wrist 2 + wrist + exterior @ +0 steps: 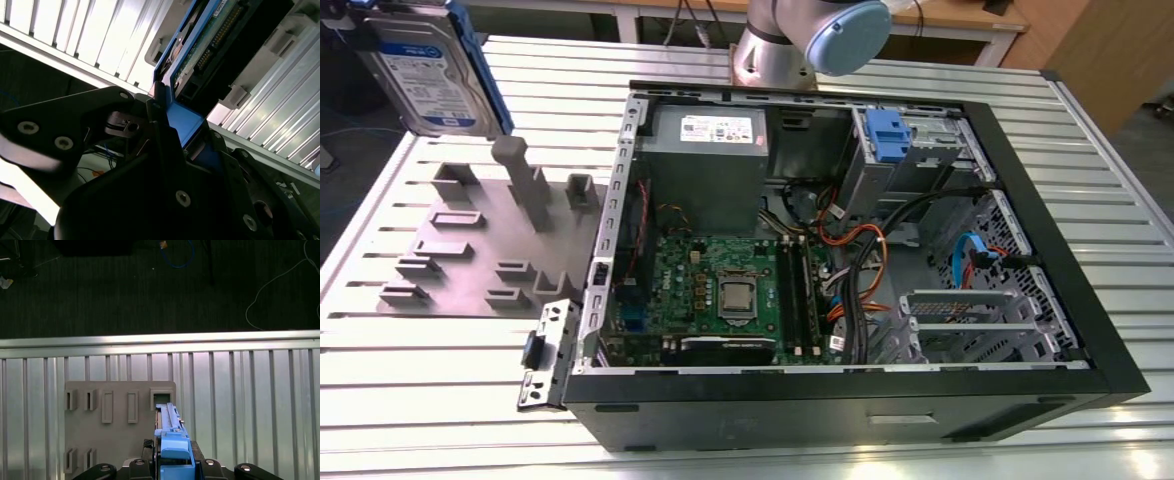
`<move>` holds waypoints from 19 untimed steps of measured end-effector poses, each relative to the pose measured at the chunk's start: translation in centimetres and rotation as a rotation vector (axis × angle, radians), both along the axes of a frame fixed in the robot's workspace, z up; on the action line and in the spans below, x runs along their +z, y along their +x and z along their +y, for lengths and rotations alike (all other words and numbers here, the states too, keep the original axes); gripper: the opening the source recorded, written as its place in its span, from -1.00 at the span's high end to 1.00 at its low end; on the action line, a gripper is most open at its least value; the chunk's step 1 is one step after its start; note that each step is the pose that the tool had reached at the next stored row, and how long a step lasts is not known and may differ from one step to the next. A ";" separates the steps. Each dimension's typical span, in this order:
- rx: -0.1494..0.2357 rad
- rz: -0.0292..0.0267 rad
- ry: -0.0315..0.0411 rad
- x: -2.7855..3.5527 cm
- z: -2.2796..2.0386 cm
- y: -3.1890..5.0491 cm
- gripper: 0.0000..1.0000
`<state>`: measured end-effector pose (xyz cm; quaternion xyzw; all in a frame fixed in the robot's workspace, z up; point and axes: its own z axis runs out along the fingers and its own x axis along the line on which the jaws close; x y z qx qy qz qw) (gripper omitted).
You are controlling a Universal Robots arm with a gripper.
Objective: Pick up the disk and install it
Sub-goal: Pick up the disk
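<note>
1. Closest to the lens in the second wrist view are the black links of my hand (182,125), clenched on the blue end of the disk (210,45). The first wrist view shows the same grip, with the blue carrier squeezed between my fingers (141,463).
2. I judge the hold is on the carrier's end so that the long body hangs free and can go into a bay edge-first.
3. From the exterior view the disk (434,75) is up in the air, label outward and nearly upright. It is off the case's (1067,260) far corner on the exterior view's left, well apart from the case.
4. Beneath the disk, and just beside the case on the exterior view's left, the grey holder (494,240) lies flat on the bench (440,400). The disk touches none of its slots.
5. Inside the case at the far right, another blue carrier (887,135) already sits in the drive cage.
6. Orange and black cables (854,250) loop across the case's middle, just below that cage. I judge them the likeliest thing to snag.
7. The arm's base (787,45) stands just behind the case's far wall.
</note>
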<state>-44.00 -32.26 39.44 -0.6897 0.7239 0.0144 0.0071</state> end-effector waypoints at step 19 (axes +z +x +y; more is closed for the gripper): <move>0.000 0.0000 0.0001 0.69 0.00 0.00 0.26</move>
